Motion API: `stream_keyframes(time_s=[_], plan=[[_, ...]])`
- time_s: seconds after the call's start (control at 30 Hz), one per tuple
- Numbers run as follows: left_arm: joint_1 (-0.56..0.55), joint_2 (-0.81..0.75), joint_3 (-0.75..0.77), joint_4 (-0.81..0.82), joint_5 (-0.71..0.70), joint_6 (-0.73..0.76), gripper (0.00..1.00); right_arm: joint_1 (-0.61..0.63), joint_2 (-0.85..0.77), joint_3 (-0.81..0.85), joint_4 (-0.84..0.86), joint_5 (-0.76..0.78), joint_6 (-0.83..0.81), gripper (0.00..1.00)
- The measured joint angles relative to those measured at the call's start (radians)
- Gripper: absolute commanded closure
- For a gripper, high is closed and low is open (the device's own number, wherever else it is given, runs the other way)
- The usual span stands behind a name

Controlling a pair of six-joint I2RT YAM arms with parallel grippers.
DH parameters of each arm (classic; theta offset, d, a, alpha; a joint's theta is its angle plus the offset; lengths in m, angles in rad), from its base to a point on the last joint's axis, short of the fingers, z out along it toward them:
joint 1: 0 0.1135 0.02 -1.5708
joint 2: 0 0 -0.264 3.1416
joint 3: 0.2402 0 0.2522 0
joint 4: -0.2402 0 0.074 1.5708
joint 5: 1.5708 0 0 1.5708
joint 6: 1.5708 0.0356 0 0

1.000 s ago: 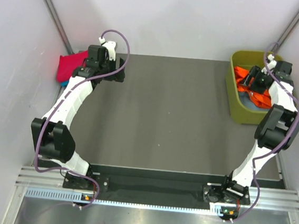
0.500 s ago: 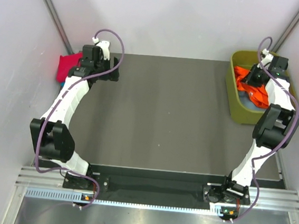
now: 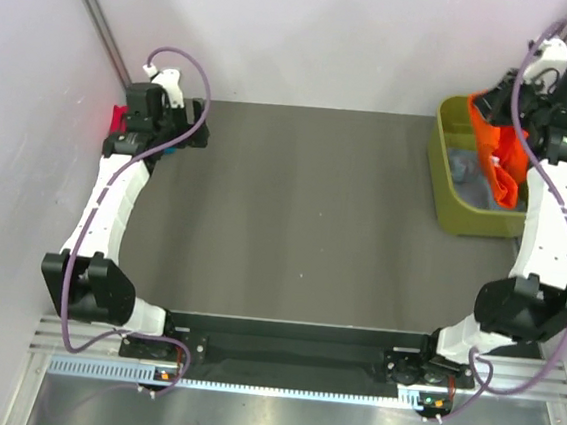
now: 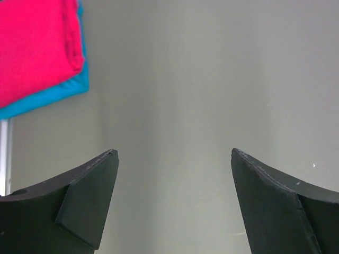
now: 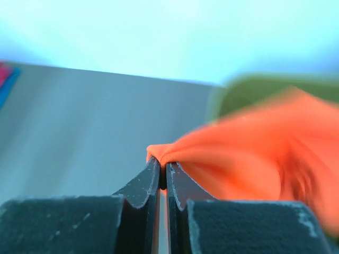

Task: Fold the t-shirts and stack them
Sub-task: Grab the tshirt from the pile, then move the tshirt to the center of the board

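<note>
Right gripper (image 5: 163, 164): clenched on a small pinch of the orange t-shirt (image 3: 501, 153), raised high over the olive-green tub (image 3: 445, 206) at the far right corner of the table (image 3: 303, 214).
Orange t-shirt: hangs bunched from that pinch, its lower end down inside the tub; the wrist view shows it blurred.
Left gripper (image 4: 172, 152): released, jaws wide apart with nothing between them, at the far left edge of the table.
Folded stack: crimson-pink t-shirt (image 4: 32, 47) lying on a blue t-shirt (image 4: 50, 94), at the far left corner, just beside the left gripper.
Tub contents: a pale blue cloth (image 3: 460, 169) lies low in the tub.
Risk, slipping: the hold is only a thin fold at the fingertips, so a quick swing toward the table centre could likely pull the cloth free.
Risk, snagging: the hanging end may catch the tub rim, or drag the pale blue cloth out with it.
Risk, bad lay: gripped at one point, the shirt would probably land crumpled, leaving no clean edge to fold.
Risk, stack: a careless left-arm move could nudge the folded pair off the far left edge.
</note>
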Motion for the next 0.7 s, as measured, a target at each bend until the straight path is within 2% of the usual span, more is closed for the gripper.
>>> stream_keyframes(time_s=[0.13,0.3,0.5,0.7], plan=[[0.060,-0.046,-0.025,0.003,0.021,-0.033,0.10,0.171,-0.072,0.100,-0.082,-0.042,-0.060,1.00],[0.112,-0.073,-0.069,0.008,0.024,-0.064,0.10,0.373,-0.084,0.265,-0.181,-0.079,-0.091,1.00],[0.130,-0.100,-0.103,0.008,0.041,-0.079,0.11,0.393,-0.065,0.488,-0.159,-0.098,0.043,1.00],[0.152,-0.127,-0.124,0.008,0.080,-0.095,0.12,0.406,-0.021,0.627,0.039,-0.100,0.235,1.00]])
